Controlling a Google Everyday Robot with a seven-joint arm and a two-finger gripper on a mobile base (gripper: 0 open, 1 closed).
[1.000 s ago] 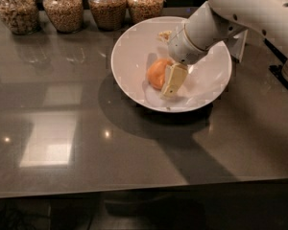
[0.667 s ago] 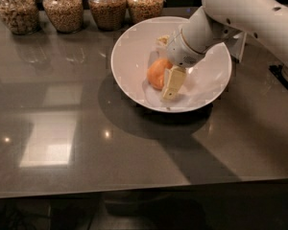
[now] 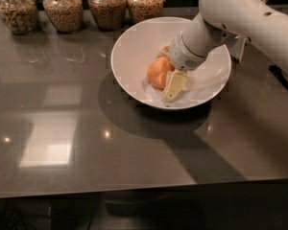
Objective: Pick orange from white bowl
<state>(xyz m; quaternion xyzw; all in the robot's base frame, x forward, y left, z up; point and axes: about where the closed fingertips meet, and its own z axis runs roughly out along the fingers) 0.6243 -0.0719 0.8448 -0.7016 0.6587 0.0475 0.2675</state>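
Note:
The orange (image 3: 156, 73) lies inside the white bowl (image 3: 129, 47), a little left of the bowl's middle. The bowl stands on the grey table toward the back. My gripper (image 3: 169, 70) reaches down into the bowl from the upper right on a white arm (image 3: 240, 13). It sits right at the orange's right side and covers part of it. The orange rests low in the bowl, near the bottom.
Several glass jars of grains (image 3: 62, 8) stand in a row along the table's back edge, left of the bowl. A dark object (image 3: 283, 78) lies at the right edge. The table's front edge (image 3: 134, 188) runs across the lower part of the view.
The arm has shifted slightly above the bowl. The gripper and the orange stay in nearly the same place in the bowl.

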